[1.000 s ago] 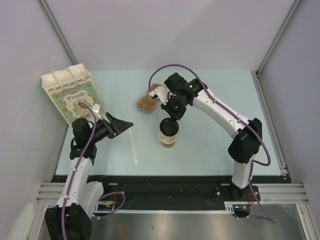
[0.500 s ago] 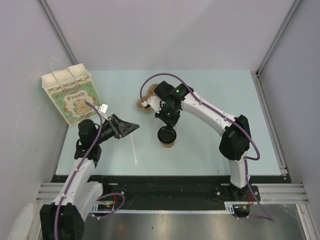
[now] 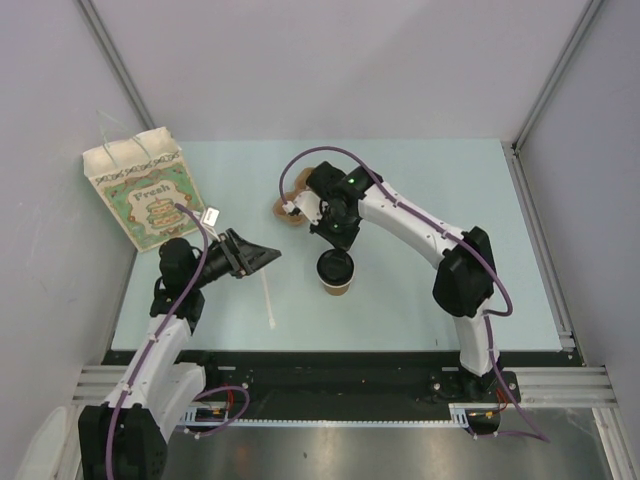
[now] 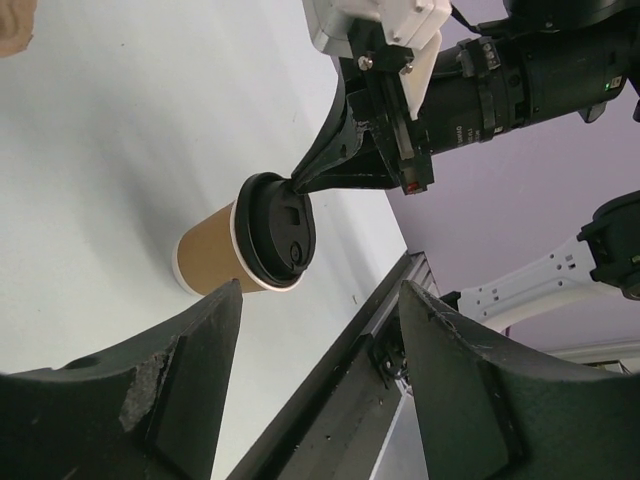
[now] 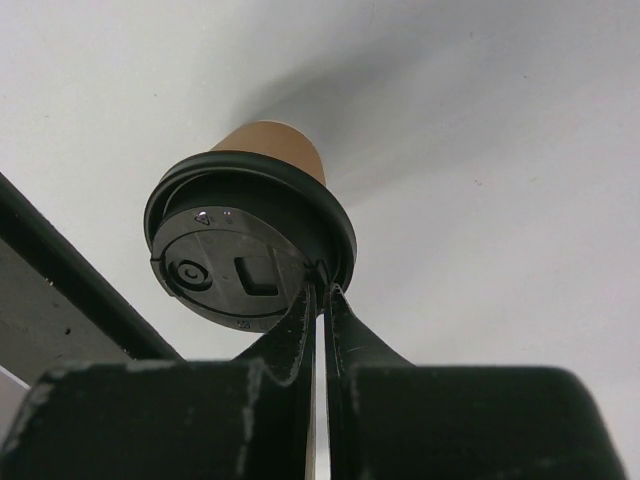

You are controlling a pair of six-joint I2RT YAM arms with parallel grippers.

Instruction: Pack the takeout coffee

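Observation:
The takeout coffee (image 3: 336, 274) stands upright mid-table: a kraft paper cup (image 4: 212, 262) with the black lid (image 5: 240, 250) lying on its mouth. My right gripper (image 5: 322, 290) comes down from behind and is shut on the lid's far rim, the fingers pinched tight together. It shows in the top view as the right gripper (image 3: 336, 246) and in the left wrist view as the right gripper (image 4: 298, 182). My left gripper (image 3: 272, 255) hovers left of the cup and points at it. In its own view the left gripper (image 4: 320, 292) is open with nothing between the fingers.
A printed paper bag (image 3: 142, 195) stands at the far left. The brown pulp cup carrier (image 3: 293, 208) lies just behind the cup, under the right arm. A white stir stick (image 3: 268, 296) lies on the table between the left gripper and the cup.
The right gripper carried the tilted lid down until it lay on the cup. The left gripper swung right toward the cup and its jaws narrowed a little.

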